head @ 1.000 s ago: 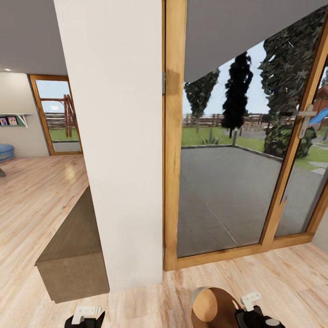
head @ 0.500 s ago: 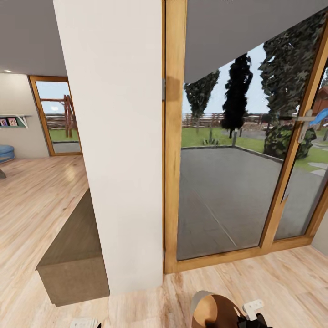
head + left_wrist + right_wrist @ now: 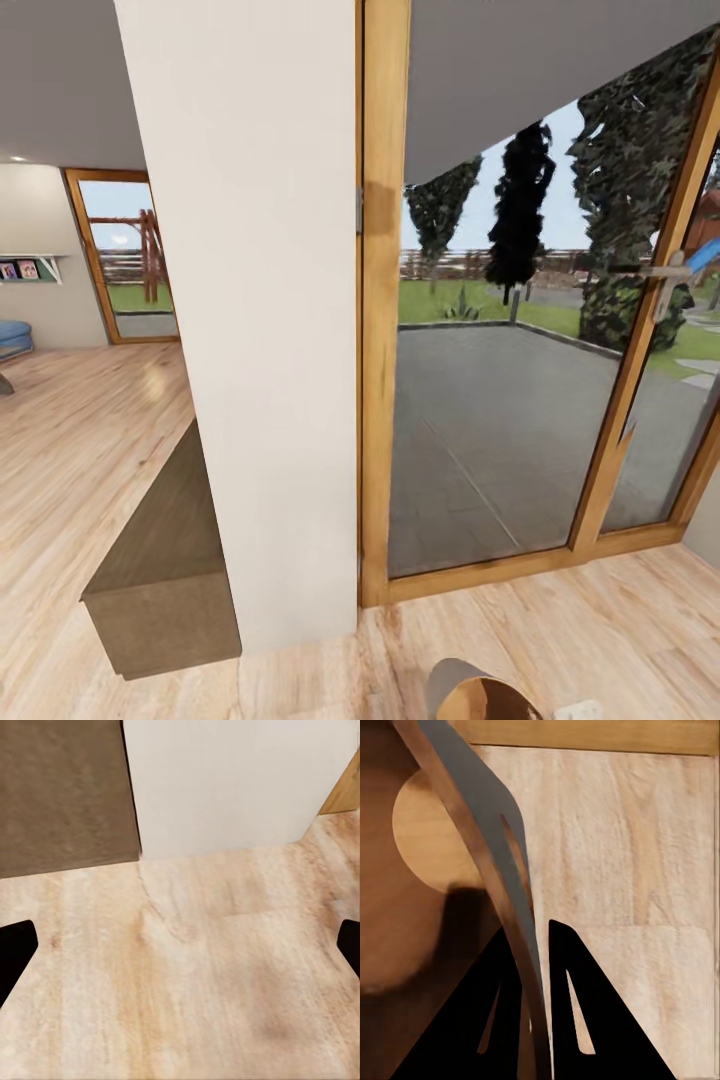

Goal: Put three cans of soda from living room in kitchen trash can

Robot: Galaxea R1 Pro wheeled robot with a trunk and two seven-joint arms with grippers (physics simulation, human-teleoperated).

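The tash can (image 3: 470, 692), pale grey outside and wood-brown inside, shows at the bottom edge of the head view, lifted over the light wood floor. In the right wrist view my right gripper (image 3: 534, 934) is shut on its thin rim (image 3: 480, 810), one black finger inside and one outside; the brown inside (image 3: 427, 832) shows bare as far as I can see. My left gripper (image 3: 180, 945) hangs open over the bare floor, its fingertips far apart with nothing between them. The three soda cans are out of view.
A white pillar (image 3: 260, 300) stands straight ahead with a low brown cabinet (image 3: 160, 560) against its left side. Right of it is a wood-framed glass door (image 3: 500, 420) with a handle (image 3: 665, 275). Open floor leads left toward a blue sofa (image 3: 12, 335).
The head view has shifted a little, so the camera moved. The bin and right gripper have sunk toward its bottom edge, and the left gripper has dropped out of the picture.
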